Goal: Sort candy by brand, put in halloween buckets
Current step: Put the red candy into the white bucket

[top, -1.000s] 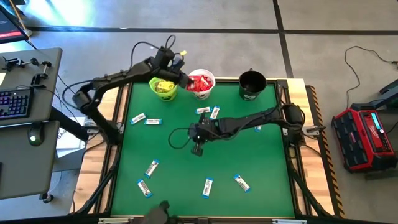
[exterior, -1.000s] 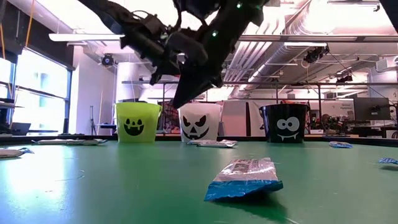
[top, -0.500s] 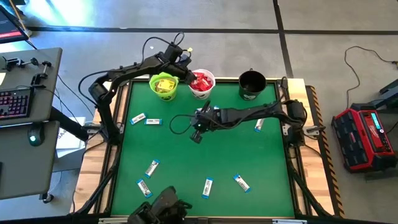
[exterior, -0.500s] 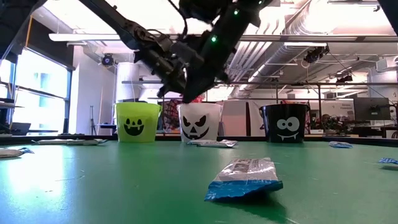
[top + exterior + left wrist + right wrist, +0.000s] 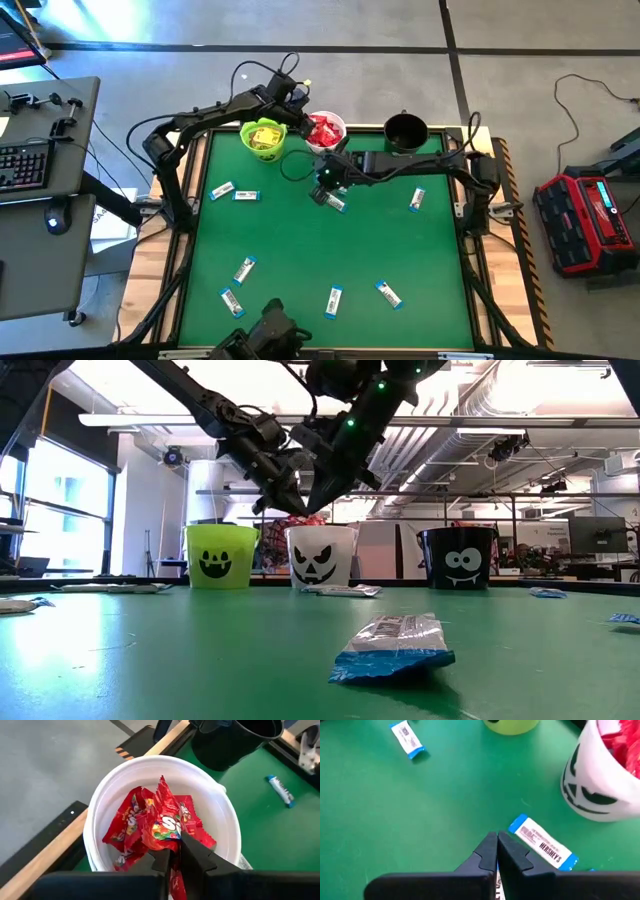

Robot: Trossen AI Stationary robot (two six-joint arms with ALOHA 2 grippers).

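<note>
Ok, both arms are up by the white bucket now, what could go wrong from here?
The left gripper, pinching a red packet over the white bucket, sits close to the right gripper: they could clash. Only a sliver of blue-and-white bar shows between the right gripper's fingers, so it may slip out.

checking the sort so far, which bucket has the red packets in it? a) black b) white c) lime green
b, the left wrist view shows red packets piled inside the white bucket, and the high view shows red in that same bucket.
</note>
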